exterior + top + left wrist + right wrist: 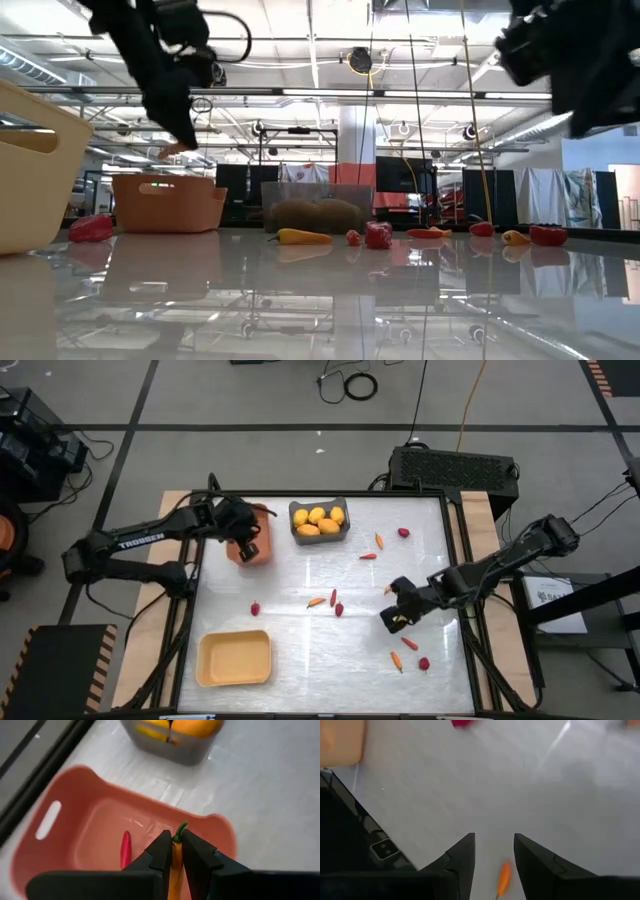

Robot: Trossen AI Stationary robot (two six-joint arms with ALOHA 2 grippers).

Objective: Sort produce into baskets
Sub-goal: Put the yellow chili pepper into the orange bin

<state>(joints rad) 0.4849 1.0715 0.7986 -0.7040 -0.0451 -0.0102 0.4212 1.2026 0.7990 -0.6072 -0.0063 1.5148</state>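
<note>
My left gripper (246, 546) is shut on a thin orange carrot-like stick with a green stem (176, 851), above the orange-brown basket (70, 840). A thin red piece (125, 849) lies in that basket. My right gripper (398, 618) is open and well above the table's right half. Its fingers are well above a small orange stick (503, 877) that lies on the table. The dark grey basket (318, 532) holds several yellow lemon-like fruits (320, 518). The pale yellow basket (234, 658) stands at the near left. My left gripper pinches the orange stick between its two fingers, just below the green stem (179, 829). The fingers lie along the stick, and the stem pokes out past the fingertips. The fingers slant down over the orange-brown basket, and the stick is clear of it.
Loose produce lies on the table: red pieces (403, 532) (256, 608) (339, 610) (424, 663) and orange sticks (379, 541) (316, 601) (396, 660). The black table frame (350, 835) runs close to my right gripper.
</note>
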